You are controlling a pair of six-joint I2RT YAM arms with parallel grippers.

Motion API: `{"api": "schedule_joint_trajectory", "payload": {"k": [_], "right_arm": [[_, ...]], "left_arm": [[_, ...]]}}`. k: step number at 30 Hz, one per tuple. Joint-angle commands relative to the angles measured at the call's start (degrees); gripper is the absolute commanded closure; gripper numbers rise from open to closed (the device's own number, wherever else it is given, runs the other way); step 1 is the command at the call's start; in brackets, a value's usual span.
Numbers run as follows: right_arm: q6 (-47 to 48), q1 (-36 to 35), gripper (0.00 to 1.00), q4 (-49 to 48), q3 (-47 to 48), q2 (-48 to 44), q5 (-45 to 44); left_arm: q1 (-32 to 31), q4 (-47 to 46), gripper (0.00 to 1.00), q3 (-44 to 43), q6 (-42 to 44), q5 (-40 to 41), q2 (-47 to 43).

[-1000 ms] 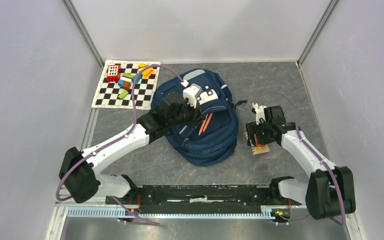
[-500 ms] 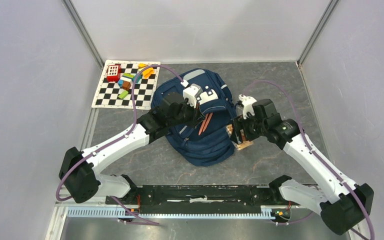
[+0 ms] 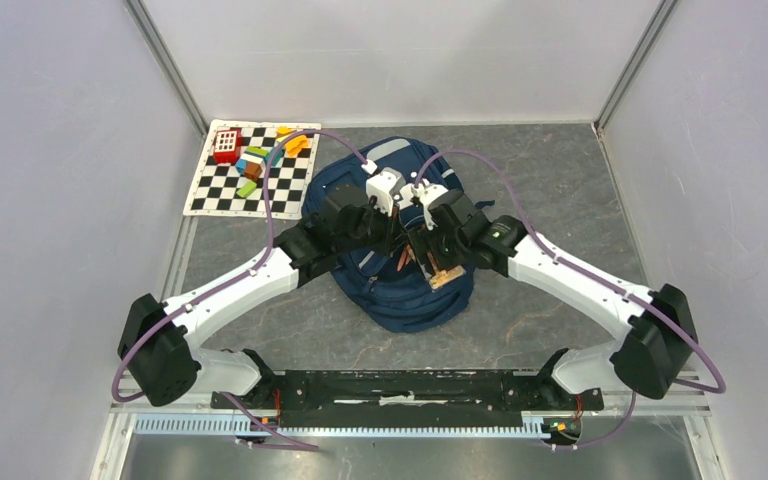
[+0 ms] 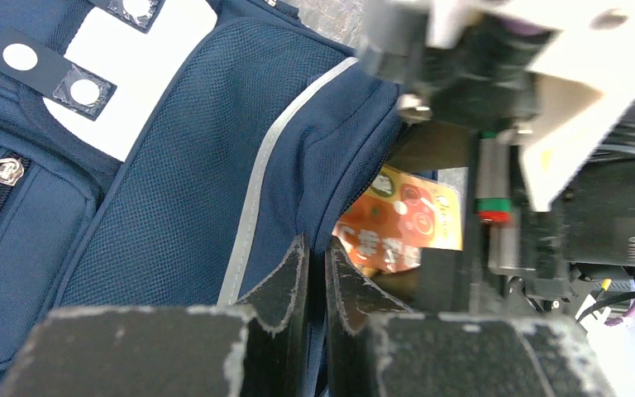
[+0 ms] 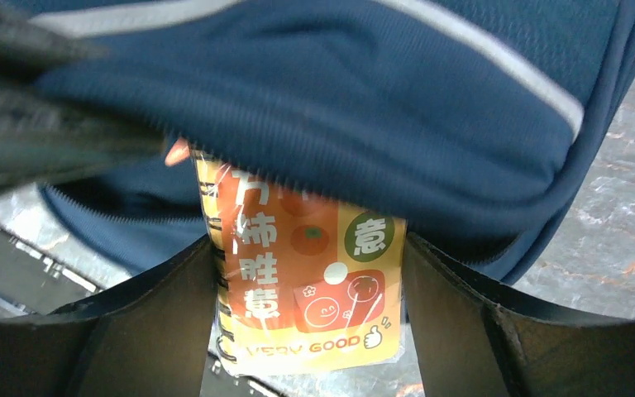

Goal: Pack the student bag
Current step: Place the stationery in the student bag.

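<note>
The student bag [image 3: 392, 292], navy with grey stripes, lies in the middle of the table. My left gripper [image 3: 396, 226] [image 4: 314, 250] is shut on the fabric edge of the student bag [image 4: 215, 165] and holds its opening up. An orange spiral notebook in clear wrap [image 5: 307, 285] [image 4: 403, 222] sits between the fingers of my right gripper [image 5: 307, 250] [image 3: 430, 256]. Its top end is tucked under the raised edge of the student bag [image 5: 339, 99]. The notebook's lower end [image 3: 447, 278] sticks out over the bag's front. Orange pencils [image 3: 404, 260] show in the opening.
A checkered mat [image 3: 222, 196] lies at the back left with several coloured blocks and a red toy [image 3: 226, 145] on it. Grey walls close in the table on three sides. Purple cables loop above both arms.
My right arm has swung left from the table's right side, carrying the notebook to the bag's opening. The left arm and the bag have stayed put.
</note>
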State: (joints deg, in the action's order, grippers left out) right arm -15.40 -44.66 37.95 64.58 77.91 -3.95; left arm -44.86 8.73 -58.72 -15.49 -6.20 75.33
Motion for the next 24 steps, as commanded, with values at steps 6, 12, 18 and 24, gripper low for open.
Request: {"api": "schedule_joint_trajectory", "payload": {"k": [6, 12, 18, 24], "right_arm": [[0.1, -1.2, 0.36, -20.3, -3.0, 2.2, -9.8], [1.1, -1.2, 0.14, -21.3, -5.9, 0.9, -9.4], [0.5, -1.2, 0.02, -19.4, -10.4, -8.5, -7.7], [-6.3, -1.2, 0.02, -15.6, -15.1, -18.9, -11.2]], "left_arm": [[-0.1, -5.7, 0.98, -1.4, 1.6, -0.3, -2.7], [0.0, -5.6, 0.98, -1.3, 1.7, -0.1, -2.6], [-0.1, -5.6, 0.98, -1.3, 1.6, -0.1, -2.5], [-0.1, -5.6, 0.98, -1.3, 1.5, -0.2, -2.4]]}}
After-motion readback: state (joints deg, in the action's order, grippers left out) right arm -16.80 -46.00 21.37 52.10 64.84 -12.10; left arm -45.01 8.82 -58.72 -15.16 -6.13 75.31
